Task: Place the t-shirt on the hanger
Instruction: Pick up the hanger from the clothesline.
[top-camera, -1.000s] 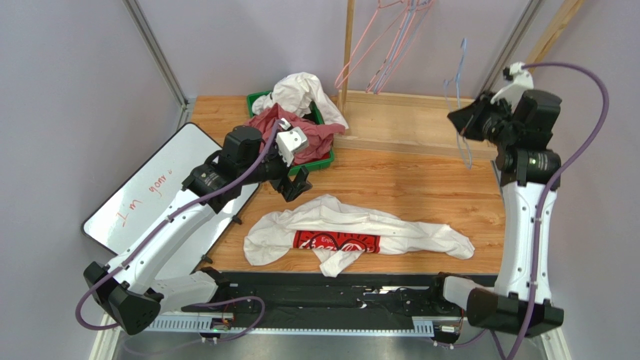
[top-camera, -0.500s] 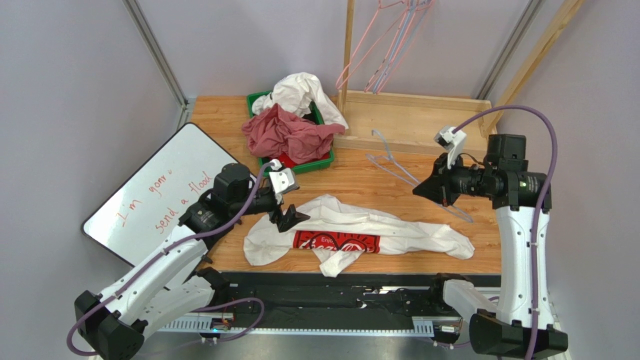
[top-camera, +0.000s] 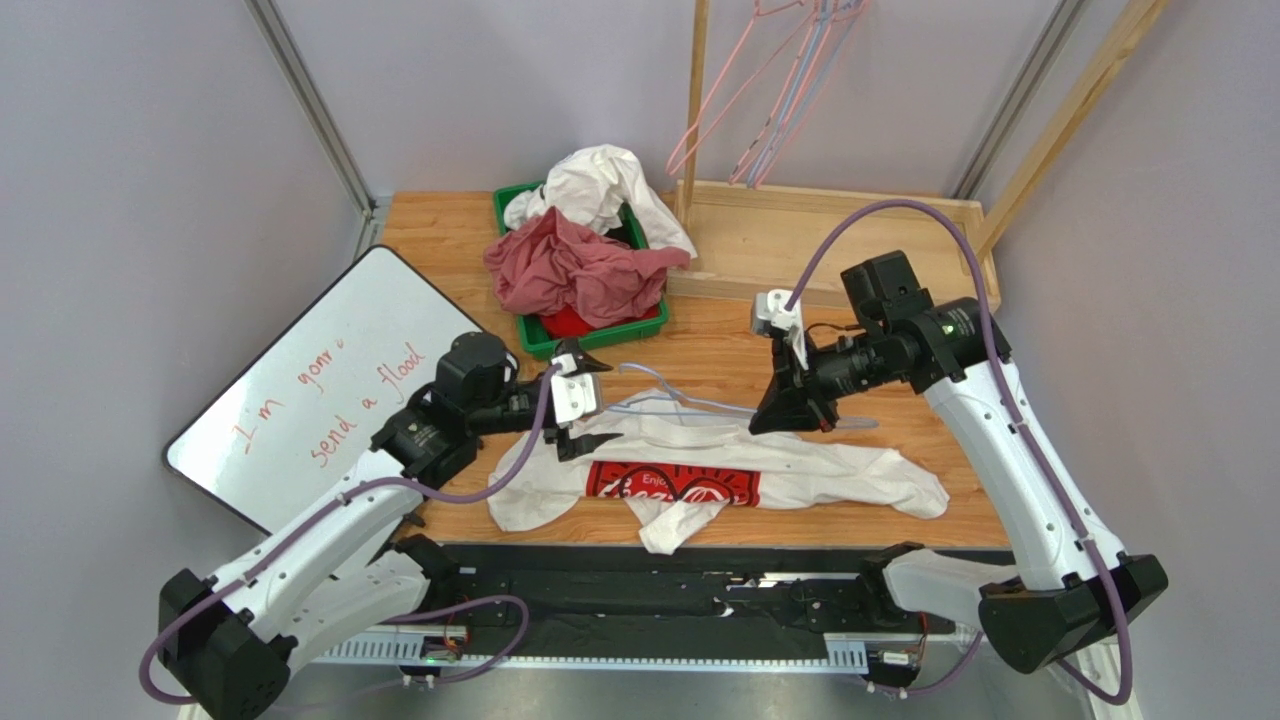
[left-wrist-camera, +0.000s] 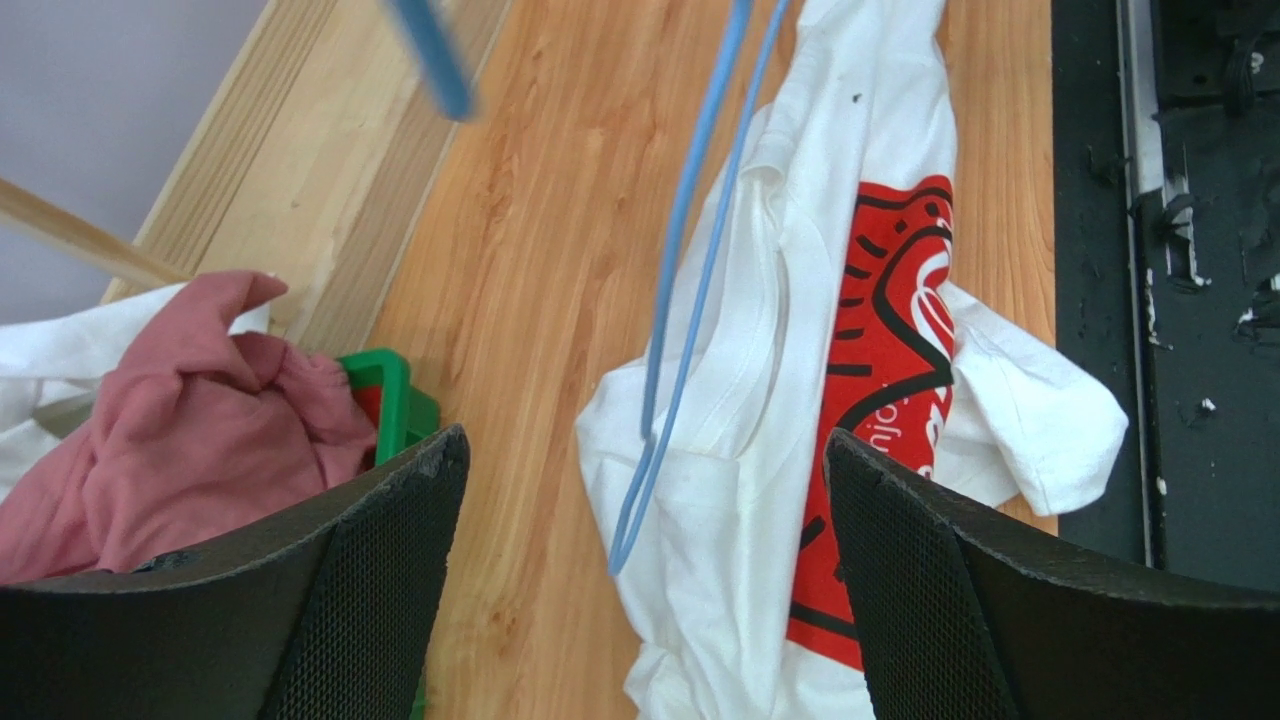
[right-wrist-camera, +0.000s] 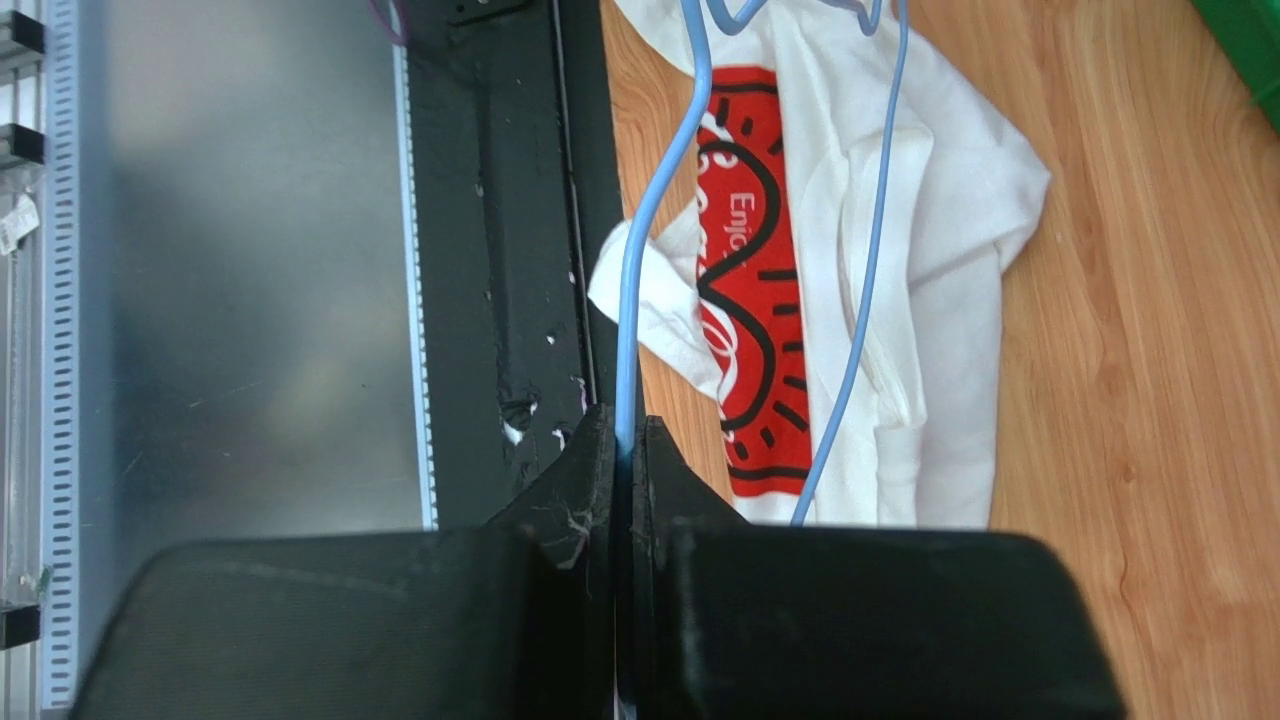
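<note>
The white t-shirt (top-camera: 812, 458) with its red print (top-camera: 672, 483) lies crumpled lengthwise near the table's front edge. My right gripper (top-camera: 781, 408) is shut on one wire of the pale blue hanger (top-camera: 684, 396), holding it well above the shirt's upper edge. In the right wrist view the hanger (right-wrist-camera: 649, 255) runs out from between my closed fingers (right-wrist-camera: 624, 435) across the t-shirt (right-wrist-camera: 947, 270). My left gripper (top-camera: 591, 402) is open at the shirt's left end. In the left wrist view the hanger's tip (left-wrist-camera: 676, 300) hangs between my wide jaws (left-wrist-camera: 646, 495), well above the t-shirt (left-wrist-camera: 781, 390).
A green bin (top-camera: 529, 327) behind the shirt holds a dusty-red garment (top-camera: 579, 270) and a plain white one (top-camera: 609, 177). A whiteboard (top-camera: 323, 393) lies at left. A wooden rack (top-camera: 696, 105) at the back carries pink and lavender hangers (top-camera: 766, 90). A black strip (top-camera: 676, 578) edges the front.
My right arm swung down and left from the rack, bringing the blue hanger over the shirt. My left arm moved slightly toward the front edge, to the shirt's left end, meeting the hanger's tip.
</note>
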